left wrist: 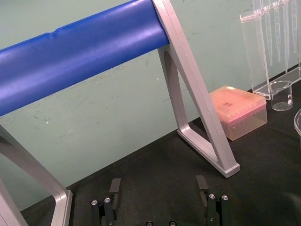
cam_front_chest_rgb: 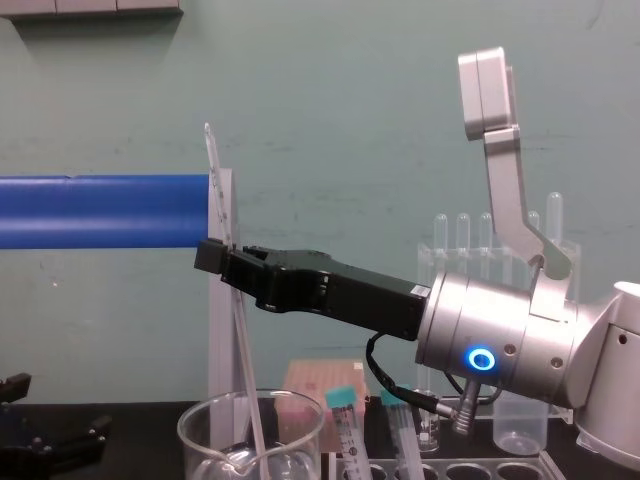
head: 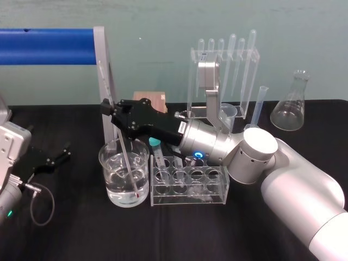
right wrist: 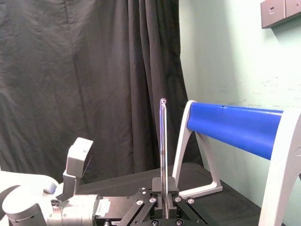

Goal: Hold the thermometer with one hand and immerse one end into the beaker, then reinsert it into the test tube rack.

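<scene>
My right gripper (head: 110, 110), a long black hand on a silver wrist with a blue ring light, is shut on the thermometer (head: 129, 166). The thin glass rod slants down into the wide clear beaker (head: 106, 174), which holds water. Its lower end rests near the bottom, under the water. In the chest view the right gripper (cam_front_chest_rgb: 215, 262) grips the thermometer (cam_front_chest_rgb: 243, 350) about midway, above the beaker (cam_front_chest_rgb: 200, 435). The right wrist view shows the thermometer (right wrist: 162, 141) rising upright from the shut fingertips (right wrist: 164, 184). The test tube rack (head: 189, 187) stands just right of the beaker. My left gripper (head: 57, 156) rests open at the left, and the left wrist view shows this gripper (left wrist: 158, 186) empty.
A blue roller on a silver frame (head: 106, 70) stands behind the beaker. A clear pipette stand (head: 225, 70), a small plastic beaker (head: 228, 114), a measuring cylinder (head: 261, 106) and a conical flask (head: 291, 109) line the back right. Teal-capped tubes (cam_front_chest_rgb: 343, 425) sit in the rack.
</scene>
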Robot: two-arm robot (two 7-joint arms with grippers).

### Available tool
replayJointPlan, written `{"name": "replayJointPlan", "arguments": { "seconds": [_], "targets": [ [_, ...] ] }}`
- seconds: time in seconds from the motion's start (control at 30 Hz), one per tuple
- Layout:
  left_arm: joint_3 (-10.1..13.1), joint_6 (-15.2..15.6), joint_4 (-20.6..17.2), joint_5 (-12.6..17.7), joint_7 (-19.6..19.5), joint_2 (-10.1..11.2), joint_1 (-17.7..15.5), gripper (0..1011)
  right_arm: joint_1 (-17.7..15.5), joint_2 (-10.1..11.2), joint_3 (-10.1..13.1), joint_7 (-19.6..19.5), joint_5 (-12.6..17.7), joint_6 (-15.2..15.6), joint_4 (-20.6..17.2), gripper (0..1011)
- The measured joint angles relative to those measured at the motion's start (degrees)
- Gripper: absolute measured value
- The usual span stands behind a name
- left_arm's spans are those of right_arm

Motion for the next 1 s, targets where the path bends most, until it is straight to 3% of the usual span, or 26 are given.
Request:
{"name": "replayJointPlan", "arguments": {
  "seconds": [0.73, 1.0],
  "targets": [
    [0.0, 0.0, 0.0, 0.0, 0.0, 0.0, 0.0, 1008, 0.1, 0.4, 0.1, -0.1, 0.0, 0.6, -1.6, 56],
    [0.0, 0.0, 0.0, 0.0, 0.0, 0.0, 0.0, 1008, 3.0, 2.0, 2.4, -0.3, 4.4, 5.7, -9.8, 56]
  ]
}}
